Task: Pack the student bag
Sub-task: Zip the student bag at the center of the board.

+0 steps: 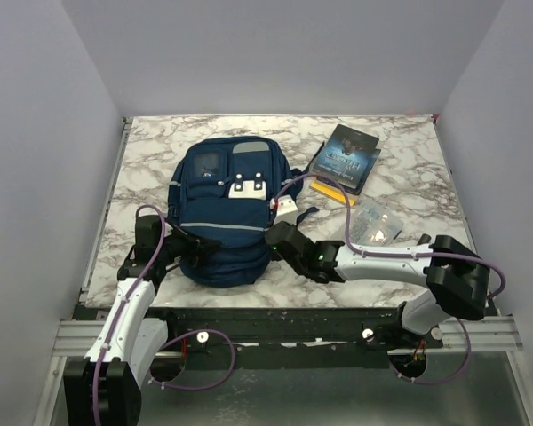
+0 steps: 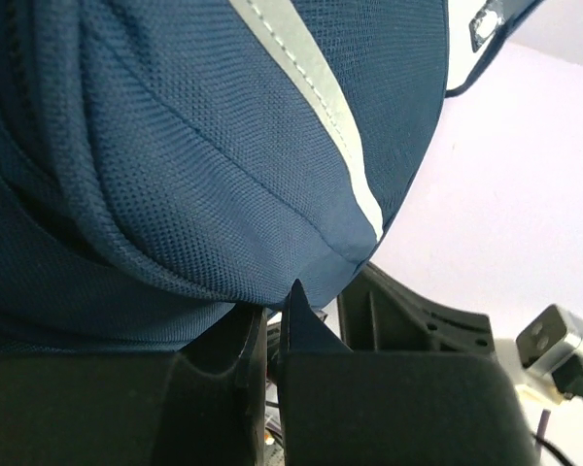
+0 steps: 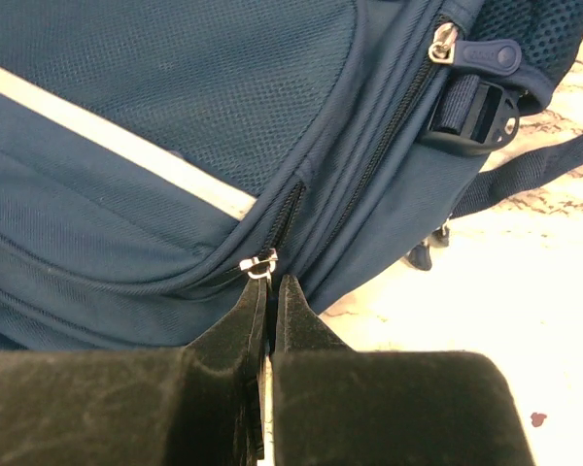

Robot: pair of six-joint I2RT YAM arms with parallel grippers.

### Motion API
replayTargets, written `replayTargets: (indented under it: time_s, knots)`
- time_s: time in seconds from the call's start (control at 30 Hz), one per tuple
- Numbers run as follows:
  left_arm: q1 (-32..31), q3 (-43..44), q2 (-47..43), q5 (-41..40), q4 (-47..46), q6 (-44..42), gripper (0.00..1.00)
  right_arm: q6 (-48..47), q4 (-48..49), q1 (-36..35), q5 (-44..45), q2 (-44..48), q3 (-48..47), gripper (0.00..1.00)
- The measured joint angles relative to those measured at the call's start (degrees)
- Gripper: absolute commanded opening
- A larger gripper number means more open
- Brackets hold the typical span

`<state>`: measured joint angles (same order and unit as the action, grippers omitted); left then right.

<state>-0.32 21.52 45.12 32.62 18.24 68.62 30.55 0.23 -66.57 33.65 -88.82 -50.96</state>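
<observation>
The student bag (image 1: pixel 224 209) is a navy backpack with grey stripes and white clips, lying flat mid-table. My left gripper (image 1: pixel 186 246) is at its lower left side. In the left wrist view the jaws (image 2: pixel 277 309) are closed on a fold of the bag's blue fabric (image 2: pixel 175 175) at a seam. My right gripper (image 1: pixel 276 234) is at the bag's lower right side. In the right wrist view it (image 3: pixel 272 283) is shut on a zipper pull whose metal ring (image 3: pixel 258 264) shows just past the tips, at the end of a curved zipper on the bag (image 3: pixel 175 107).
A dark book (image 1: pixel 347 157) lies at the back right on a yellow item (image 1: pixel 330 191). A clear plastic pouch (image 1: pixel 374 223) lies beside my right arm. A second zipper pull and a buckle (image 3: pixel 478 97) are on the bag's side. Grey walls enclose the table.
</observation>
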Motion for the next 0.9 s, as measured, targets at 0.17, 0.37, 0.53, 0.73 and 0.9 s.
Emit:
replayTargets:
  time_s: [0.17,0.37,0.53,0.73,0.9]
  knots:
    - [0.0,0.0,-1.4,0.2,-1.5,-0.8,0.0,-2.3,0.6,4.2,-6.1,2.0,0.0,0.01]
    - [0.0,-0.3,-3.6,0.1,-2.3,-0.8,0.0,-5.7,0.0,7.1,-10.1,1.9,-2.0,0.01]
    - [0.1,-0.1,-3.8,0.0,-2.8,-1.6,0.0,-7.3,-2.1,8.9,-11.9,0.2,-4.9,0.01]
    - [0.1,0.4,-3.9,-0.4,-2.0,-2.7,0.0,-9.9,-2.5,9.1,-12.8,0.0,-5.0,0.03]
    - [0.2,0.4,-4.5,-0.3,-1.9,-2.7,0.0,-9.9,-3.8,10.3,-13.0,-0.2,-5.8,0.39]
